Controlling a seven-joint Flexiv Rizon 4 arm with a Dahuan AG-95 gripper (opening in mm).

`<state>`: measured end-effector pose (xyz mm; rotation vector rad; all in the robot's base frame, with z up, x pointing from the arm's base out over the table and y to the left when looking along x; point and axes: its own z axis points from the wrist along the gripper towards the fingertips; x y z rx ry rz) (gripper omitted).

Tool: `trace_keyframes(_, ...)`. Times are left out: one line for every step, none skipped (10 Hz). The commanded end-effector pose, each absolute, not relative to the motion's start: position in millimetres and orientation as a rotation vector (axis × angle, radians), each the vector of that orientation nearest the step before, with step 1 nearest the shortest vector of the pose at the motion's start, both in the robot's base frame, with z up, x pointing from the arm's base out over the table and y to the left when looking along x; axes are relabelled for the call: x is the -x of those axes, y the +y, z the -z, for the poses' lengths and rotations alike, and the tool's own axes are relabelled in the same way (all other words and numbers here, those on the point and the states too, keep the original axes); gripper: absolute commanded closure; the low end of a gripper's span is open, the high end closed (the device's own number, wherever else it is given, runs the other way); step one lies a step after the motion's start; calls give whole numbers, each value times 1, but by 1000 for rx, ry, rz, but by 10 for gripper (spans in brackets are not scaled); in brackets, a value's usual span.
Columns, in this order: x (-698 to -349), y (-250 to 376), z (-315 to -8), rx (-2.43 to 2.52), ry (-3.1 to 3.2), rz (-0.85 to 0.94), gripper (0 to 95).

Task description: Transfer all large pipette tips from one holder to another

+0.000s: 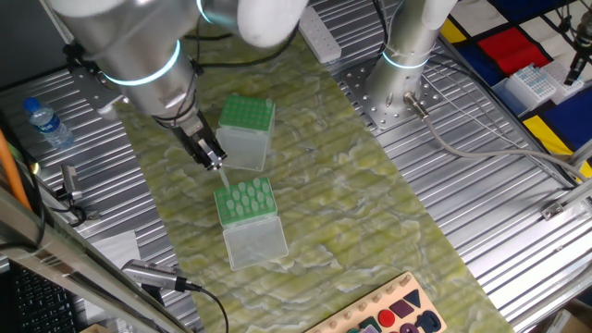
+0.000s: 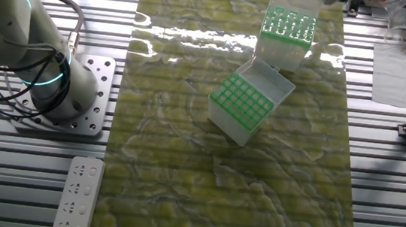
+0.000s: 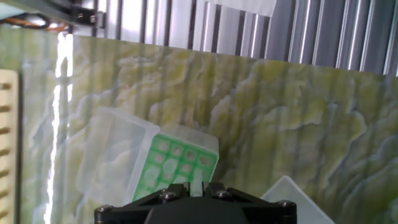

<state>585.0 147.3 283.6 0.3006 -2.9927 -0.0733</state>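
Two green-topped holders stand on the mottled green mat. The near holder (image 1: 246,203) (image 2: 288,26) carries several large pipette tips (image 1: 242,196), whitish and upright in its grid, with its clear lid (image 1: 257,244) folded open. The far holder (image 1: 248,113) (image 2: 240,102) shows a green grid, bare but for one whitish tip at its far right corner. My gripper (image 1: 215,159) hangs between the two, well above their tops, shut on one whitish tip (image 1: 220,167). In the hand view that tip (image 3: 198,181) stands between the black fingers (image 3: 171,194), over the near holder's grid (image 3: 177,163). The other fixed view shows the gripper's fingers just at its top edge.
A wooden shape board (image 1: 388,313) (image 3: 6,124) lies at the mat's near end. A water bottle (image 1: 46,123) stands on the ribbed metal table at left. A second arm's base (image 1: 405,46) (image 2: 62,87) and a power strip (image 2: 77,195) sit beside the mat.
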Motion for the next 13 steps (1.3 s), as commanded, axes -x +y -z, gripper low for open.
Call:
trace_keyframes(-587, 152, -293, -286, -2980, 72, 950)
trace_keyframes(-587, 152, -299, -287, -2972, 75, 950)
trace_keyframes(-587, 152, -304, -293, -2962, 74, 950)
trace_keyframes(-585, 151, -308, -308, -2945, 71, 950)
trace_keyframes(-583, 146, -310, -336, -2931, 72, 950)
trace_keyframes(-580, 141, -312, -361, -2922, 74, 950)
trace_keyframes(-574, 131, -313, -405, -2910, 77, 950)
trace_keyframes(-568, 124, -313, -436, -2901, 78, 950)
trace_keyframes(-561, 116, -312, -473, -2896, 77, 950)
trace_keyframes(-553, 108, -312, -503, -2892, 79, 950)
trace_keyframes(-546, 100, -313, -535, -2883, 70, 950)
trace_keyframes(-541, 95, -314, -558, -2873, 63, 950)
trace_keyframes(-528, 84, -315, -598, -2858, 51, 950)
